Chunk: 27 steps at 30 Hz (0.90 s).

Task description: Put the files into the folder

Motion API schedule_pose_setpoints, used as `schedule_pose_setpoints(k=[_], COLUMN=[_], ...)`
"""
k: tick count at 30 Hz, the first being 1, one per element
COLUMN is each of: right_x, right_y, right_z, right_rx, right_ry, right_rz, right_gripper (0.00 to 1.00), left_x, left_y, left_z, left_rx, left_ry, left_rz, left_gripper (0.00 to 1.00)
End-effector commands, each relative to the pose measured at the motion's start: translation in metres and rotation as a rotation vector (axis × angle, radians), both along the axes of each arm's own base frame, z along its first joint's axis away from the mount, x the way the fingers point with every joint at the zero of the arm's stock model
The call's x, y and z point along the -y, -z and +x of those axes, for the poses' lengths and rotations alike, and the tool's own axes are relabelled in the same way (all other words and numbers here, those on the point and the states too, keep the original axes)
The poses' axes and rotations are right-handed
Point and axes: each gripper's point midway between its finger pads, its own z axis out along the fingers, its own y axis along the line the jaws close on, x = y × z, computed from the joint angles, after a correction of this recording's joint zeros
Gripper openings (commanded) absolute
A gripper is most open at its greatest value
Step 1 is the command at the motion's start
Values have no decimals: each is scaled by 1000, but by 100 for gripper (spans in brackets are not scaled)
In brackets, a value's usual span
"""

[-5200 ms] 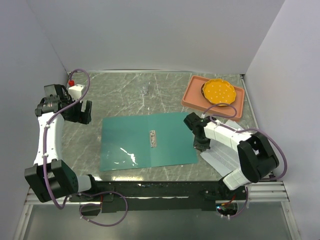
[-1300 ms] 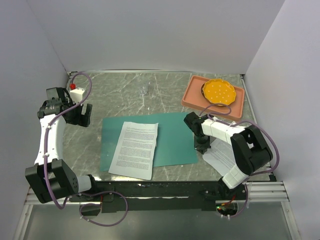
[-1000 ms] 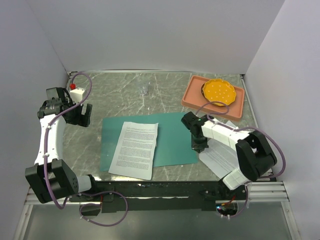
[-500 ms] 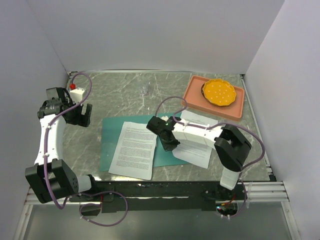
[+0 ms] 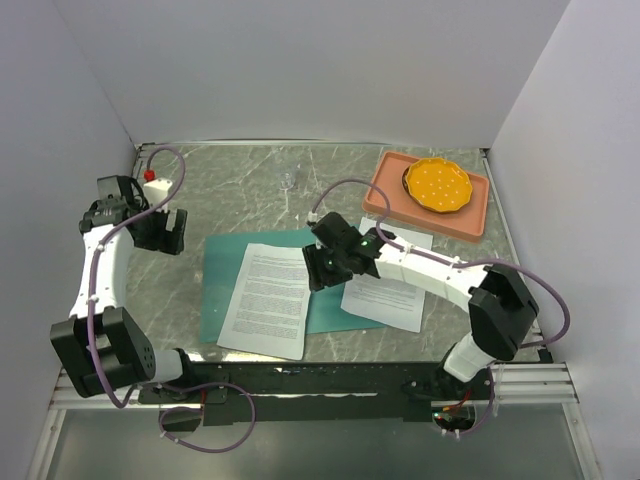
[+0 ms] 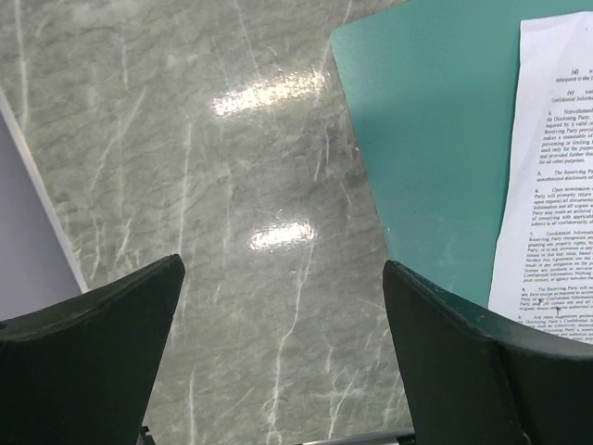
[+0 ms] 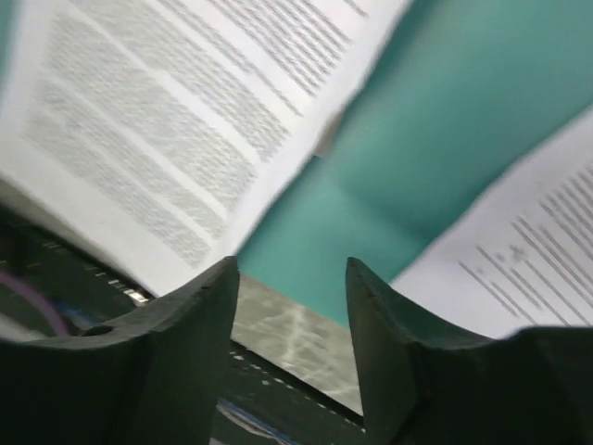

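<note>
The teal folder (image 5: 222,280) lies open and flat at the table's middle. One file (image 5: 268,298) rests on its left half, its lower edge past the folder's front. A second file (image 5: 390,300) lies askew over the folder's right edge and the table. My right gripper (image 5: 322,268) hovers above the folder's middle, between the two sheets. In the right wrist view the right gripper (image 7: 292,269) is open and holds nothing, with the folder (image 7: 445,139) and both sheets below. My left gripper (image 6: 283,269) is open over bare table, left of the folder (image 6: 426,139).
A salmon tray (image 5: 385,195) with an orange plate (image 5: 437,185) stands at the back right. A small clear glass object (image 5: 289,180) sits behind the folder. A white block with a red cap (image 5: 150,178) is part of the left arm's wrist. Walls enclose three sides.
The right arm has swept left, dragging the second sheet from the table's right side onto the folder's right edge, then let it go and opened. The left arm has moved down slightly.
</note>
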Motion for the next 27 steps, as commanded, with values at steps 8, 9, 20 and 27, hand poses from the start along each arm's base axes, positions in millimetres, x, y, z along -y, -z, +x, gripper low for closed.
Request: schedule_pose_setpoints(k=[8,9,20,27], right_x=[-43,-43,-42,-47], right_y=[19,21,46,62], right_z=[-17,-17,-22,-22], right_rx=[-197,-201,-261,-283], right_ry=[-59,-54,-30,11], right_rz=[274,275,250,283], right_gripper=[50,50,55,51], left_x=[43,45,53,55], left_y=[61,63,100,102], left_z=[3,4,6,11], left_rx=[-67,-69,-107,-72], left_ry=[103,106,104,125], left_rz=[26,25,111,173], left_gripper=[96,96,96,96])
